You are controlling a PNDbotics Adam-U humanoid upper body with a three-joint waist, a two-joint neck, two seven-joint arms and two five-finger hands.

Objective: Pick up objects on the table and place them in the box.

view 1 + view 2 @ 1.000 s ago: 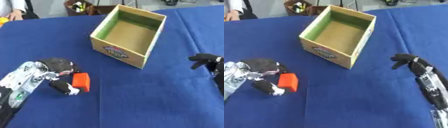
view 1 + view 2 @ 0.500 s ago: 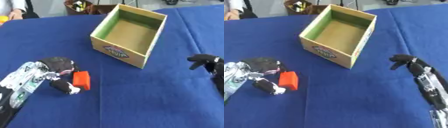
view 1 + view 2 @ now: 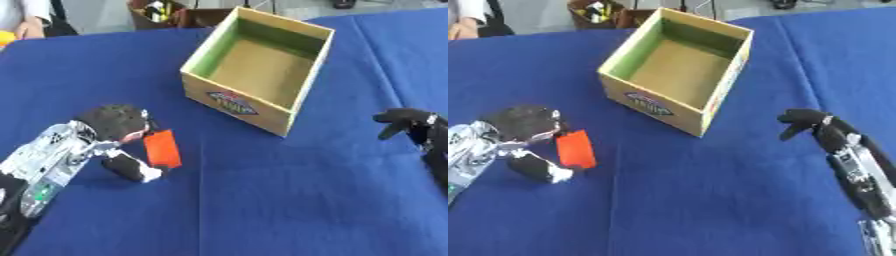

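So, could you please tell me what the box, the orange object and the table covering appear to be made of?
The box looks like matte wood: thin straight walls, plain brown floor, green inner walls, a printed label outside. The orange object, held by the left robot hand, looks smooth and rigid, probably plastic, though that is uncertain. The table covering looks like blue woven cloth, matte, with soft folds.

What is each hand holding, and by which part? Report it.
The left hand pinches the orange block, fingers at its upper end, thumb at its lower edge. The right hand is open and holds nothing.
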